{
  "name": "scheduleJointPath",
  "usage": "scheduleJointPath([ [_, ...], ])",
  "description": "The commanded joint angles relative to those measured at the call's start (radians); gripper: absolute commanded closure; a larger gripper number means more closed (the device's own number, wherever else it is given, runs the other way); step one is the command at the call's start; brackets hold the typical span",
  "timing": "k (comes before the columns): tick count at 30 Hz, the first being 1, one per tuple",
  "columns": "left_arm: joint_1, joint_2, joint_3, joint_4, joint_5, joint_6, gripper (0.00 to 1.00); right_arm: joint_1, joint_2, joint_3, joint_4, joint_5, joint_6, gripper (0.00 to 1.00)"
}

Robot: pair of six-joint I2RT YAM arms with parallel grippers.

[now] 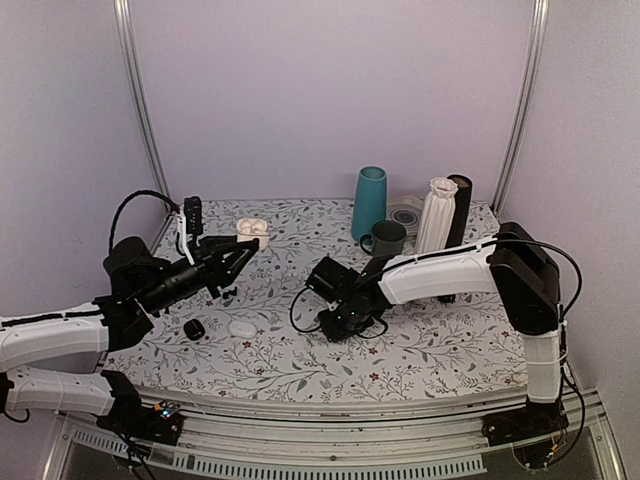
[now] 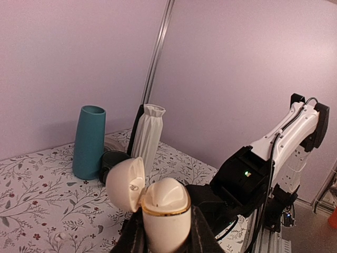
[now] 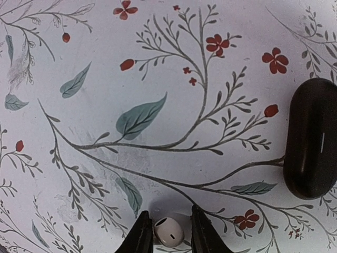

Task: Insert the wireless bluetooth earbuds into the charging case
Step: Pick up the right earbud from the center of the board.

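Note:
My left gripper (image 1: 243, 252) is shut on a white charging case (image 2: 166, 211) with a gold rim and holds it upright above the table. Its lid (image 2: 126, 184) is hinged open to the left. The case also shows in the top view as a small white case (image 1: 252, 228) at the fingertips. A white earbud (image 3: 169, 232) lies on the floral tablecloth. My right gripper (image 3: 171, 232) is down at the table with one finger on each side of the earbud. A slim gap shows beside it, so the jaws are open. In the top view the right gripper (image 1: 335, 322) sits mid-table.
A black oval case (image 3: 310, 138) lies right of the earbud. A small black object (image 1: 194, 329) and a white pebble-like one (image 1: 242, 327) rest front left. At the back stand a teal vase (image 1: 369, 203), dark mug (image 1: 386, 238), white ribbed vase (image 1: 436, 215) and black cylinder (image 1: 459, 210).

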Motion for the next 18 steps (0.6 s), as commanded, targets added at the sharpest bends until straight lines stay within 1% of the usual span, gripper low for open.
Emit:
scheduleJointPath([
  [1,0.014,-0.010,0.005,0.014,0.002,0.002,1.00,0.003,0.039,0.031,-0.017,-0.003,-0.005,0.77],
  [3,0.014,-0.009,0.006,0.014,0.002,0.001,1.00,0.003,0.040,0.037,-0.019,-0.005,-0.009,0.79],
  [8,0.014,-0.005,0.007,0.014,0.001,0.004,1.00,0.003,0.032,0.031,-0.041,0.014,-0.014,0.78],
  [14,0.014,0.012,0.012,0.026,0.009,0.003,1.00,-0.001,0.013,0.001,-0.043,0.021,-0.003,0.68],
  [18,0.014,0.020,0.013,0.032,0.010,0.004,1.00,-0.004,0.001,-0.019,-0.032,0.005,0.012,0.68],
])
